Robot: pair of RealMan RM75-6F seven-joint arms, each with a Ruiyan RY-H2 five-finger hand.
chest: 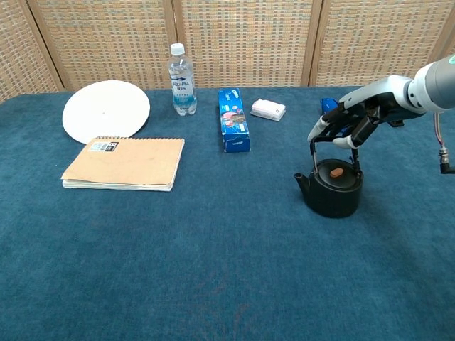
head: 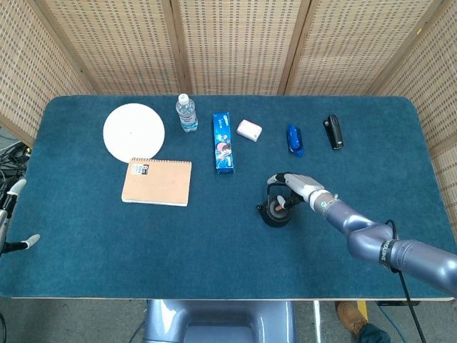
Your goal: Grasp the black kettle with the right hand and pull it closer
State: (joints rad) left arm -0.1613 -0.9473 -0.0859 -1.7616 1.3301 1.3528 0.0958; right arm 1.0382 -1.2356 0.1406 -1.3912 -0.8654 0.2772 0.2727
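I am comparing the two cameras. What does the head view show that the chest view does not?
Only the head view shows the black stapler, the left hand at the table's left edge, and the right arm's length. Only the chest view shows, from the side, the right hand with fingers at the kettle handle. Both share the kettle, plate, notebook and bottle.

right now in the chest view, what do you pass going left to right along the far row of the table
white plate → water bottle → blue box → small white packet → blue item, partly hidden behind the right robot hand at the black kettle handle.
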